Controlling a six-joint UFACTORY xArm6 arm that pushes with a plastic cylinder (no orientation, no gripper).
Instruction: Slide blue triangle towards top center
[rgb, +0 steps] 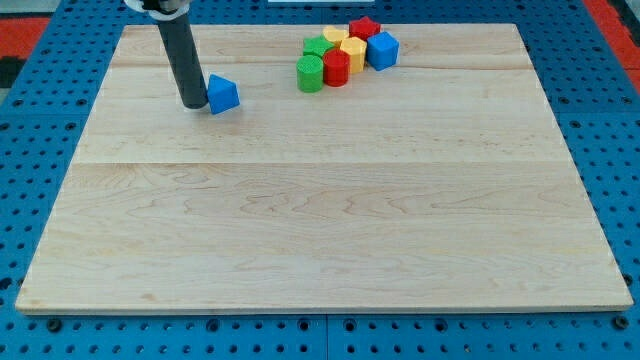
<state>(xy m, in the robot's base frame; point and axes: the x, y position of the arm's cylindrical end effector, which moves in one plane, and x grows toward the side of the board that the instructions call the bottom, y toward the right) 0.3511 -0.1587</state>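
Camera view: one blue triangle (222, 94) upper left on the board (320, 220), tip (192, 103) touching its left. No jaws, just a rod. Top-center cluster: two green (311, 72), two red (336, 67), maybe two yellow (352, 51), one blue cube (382, 50).

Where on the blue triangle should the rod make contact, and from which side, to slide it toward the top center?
No grip is possible, only a push. My tip sits right at the blue triangle, against its face on the view's left. That side looks right: top center lies to the view's right and slightly up. Press low on that left face, a little toward the view's bottom, probably stopping short of the block cluster.
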